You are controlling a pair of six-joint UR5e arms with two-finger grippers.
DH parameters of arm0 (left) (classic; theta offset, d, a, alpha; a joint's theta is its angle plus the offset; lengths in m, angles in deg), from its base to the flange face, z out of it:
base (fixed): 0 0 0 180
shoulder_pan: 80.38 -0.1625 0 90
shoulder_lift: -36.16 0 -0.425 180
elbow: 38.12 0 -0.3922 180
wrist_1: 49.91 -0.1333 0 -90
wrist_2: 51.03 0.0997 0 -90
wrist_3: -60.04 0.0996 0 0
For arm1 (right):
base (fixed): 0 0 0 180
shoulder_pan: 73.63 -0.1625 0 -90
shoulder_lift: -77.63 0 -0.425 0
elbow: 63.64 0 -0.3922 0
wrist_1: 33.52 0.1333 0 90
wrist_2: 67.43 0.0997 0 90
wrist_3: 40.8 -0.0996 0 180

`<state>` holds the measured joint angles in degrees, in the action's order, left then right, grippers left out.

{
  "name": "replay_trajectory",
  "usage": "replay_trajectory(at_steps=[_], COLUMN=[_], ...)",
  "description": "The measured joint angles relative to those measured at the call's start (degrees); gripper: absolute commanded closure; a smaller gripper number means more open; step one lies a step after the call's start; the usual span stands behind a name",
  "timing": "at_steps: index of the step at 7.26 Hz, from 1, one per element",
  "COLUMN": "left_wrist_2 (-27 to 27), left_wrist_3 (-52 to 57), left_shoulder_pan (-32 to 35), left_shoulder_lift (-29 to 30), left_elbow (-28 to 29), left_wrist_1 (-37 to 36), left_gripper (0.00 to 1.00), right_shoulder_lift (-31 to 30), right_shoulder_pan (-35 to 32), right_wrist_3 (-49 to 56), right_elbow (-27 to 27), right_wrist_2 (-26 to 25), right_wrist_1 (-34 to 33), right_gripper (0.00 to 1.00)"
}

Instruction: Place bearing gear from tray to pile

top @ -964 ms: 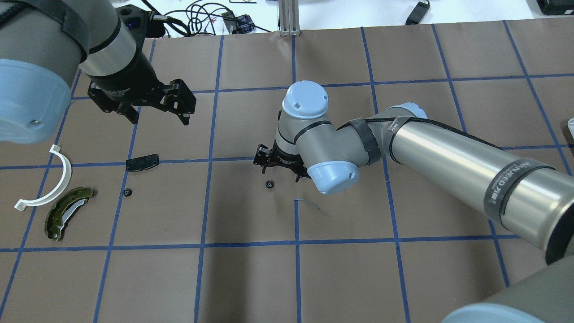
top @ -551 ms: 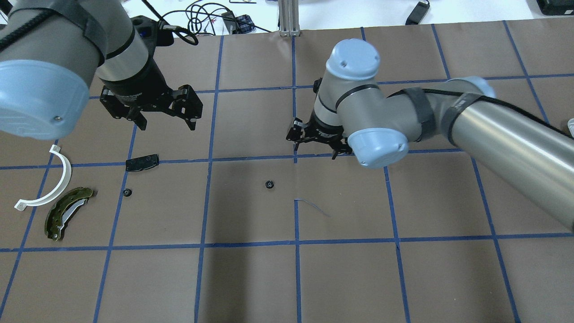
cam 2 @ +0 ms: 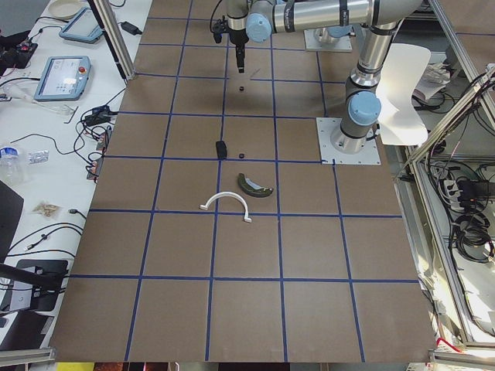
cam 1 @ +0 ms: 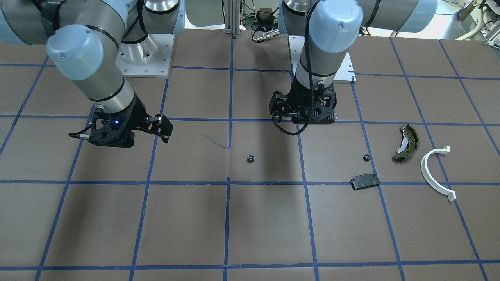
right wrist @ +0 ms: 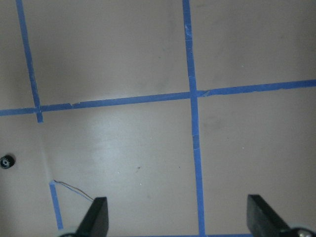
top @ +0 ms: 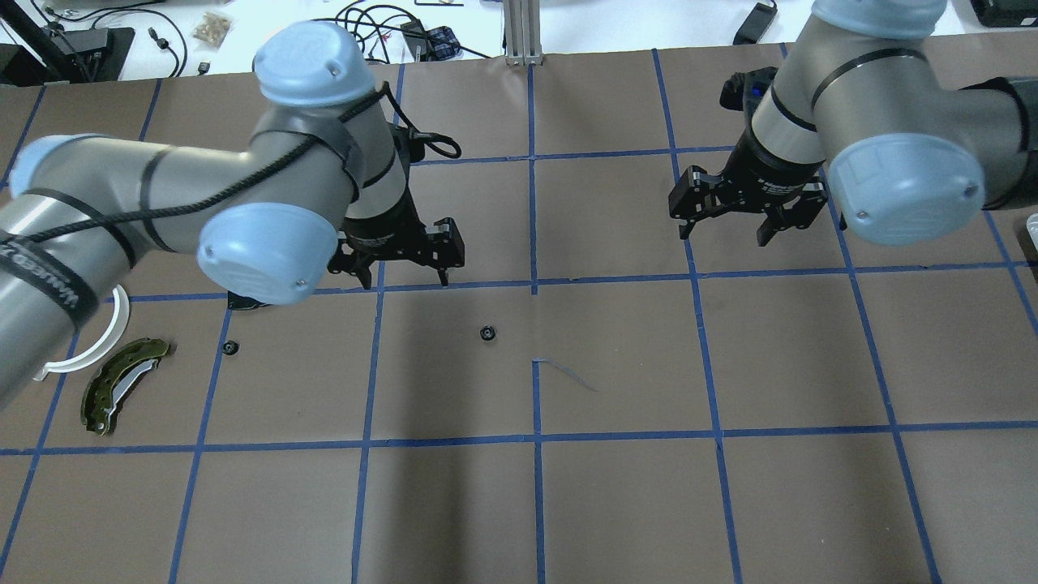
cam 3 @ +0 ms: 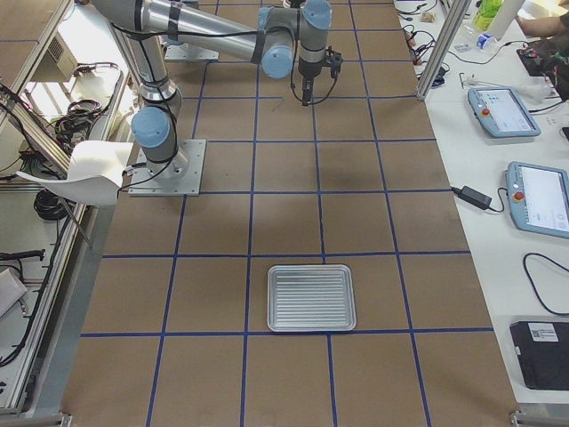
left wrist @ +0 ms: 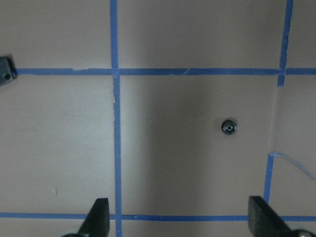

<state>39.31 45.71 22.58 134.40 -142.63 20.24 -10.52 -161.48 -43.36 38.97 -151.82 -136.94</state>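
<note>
A small black bearing gear (top: 486,333) lies alone on the brown table near the middle; it also shows in the front view (cam 1: 250,158) and the left wrist view (left wrist: 228,127). My left gripper (top: 393,272) hangs open and empty above the table, behind and left of the gear. My right gripper (top: 723,234) is open and empty, well to the gear's right. The pile sits at the left: an olive brake shoe (top: 122,385), a white arc (cam 1: 433,171) and a black pad (cam 1: 365,181), with a second small gear (top: 231,349) beside them. My left arm partly covers the pad and arc from overhead.
A ribbed silver tray (cam 3: 271,298) lies far off on the right end of the table, with nothing visible in it. A thin loose strip of tape (top: 568,375) lies just right of the gear. Cables and devices lie beyond the table's far edge.
My right gripper has drawn back up and to the right, away from the gear, which stays on the table. My left arm has swung right toward the gear.
</note>
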Motion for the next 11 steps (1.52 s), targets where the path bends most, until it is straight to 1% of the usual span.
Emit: replay_trajectory(at_steps=[1, 2, 3, 5, 6, 7, 8, 9, 10, 11], left_wrist_2=[-0.1, -0.1, -0.1, 0.1, 0.1, 0.1, 0.1, 0.2, 0.2, 0.3], left_wrist_3=[-2.0, -2.7, -2.8, -2.8, -2.9, -3.2, -3.3, -3.3, -3.4, -3.4], left_shoulder_pan=[1.9, 3.1, 3.9, 4.8, 5.0, 5.1, 5.3, 5.5, 5.8, 6.0], left_shoulder_lift=[2.3, 4.5, 6.7, 10.4, 11.7, 12.7, 13.6, 14.2, 14.5, 14.6], left_elbow=[-4.8, -8.6, -10.5, -11.4, -11.5, -11.5, -11.5, -11.5, -11.5, -11.5], left_wrist_1=[-9.1, -16.3, -20.7, -26.2, -27.9, -29.5, -30.8, -31.8, -32.4, -32.8], left_gripper=[0.00, 0.00, 0.00, 0.00, 0.00, 0.02, 0.10, 0.45, 0.83, 1.00], right_shoulder_lift=[-2.9, -4.8, -5.6, -5.9, -6.0, -5.9, -6.1, -6.4, -6.8, -7.0], right_shoulder_pan=[0.4, 0.6, 0.6, 0.7, 0.7, 0.7, 0.7, 0.7, 0.7, 0.6], right_wrist_3=[0.8, 1.1, 1.2, 1.9, 2.3, 2.8, 3.0, 2.9, 2.9, 2.9], right_elbow=[-0.9, -2.2, -3.3, -4.0, -4.1, -4.1, -4.4, -4.7, -4.9, -5.0], right_wrist_2=[-0.4, -0.7, -1.6, -4.5, -5.0, -5.2, -5.4, -5.6, -5.7, -5.8], right_wrist_1=[3.6, 6.9, 9.6, 12.6, 13.7, 13.9, 13.5, 13.2, 13.4, 13.5], right_gripper=[0.00, 0.00, 0.00, 0.00, 0.00, 0.00, 0.00, 0.00, 0.00, 0.00])
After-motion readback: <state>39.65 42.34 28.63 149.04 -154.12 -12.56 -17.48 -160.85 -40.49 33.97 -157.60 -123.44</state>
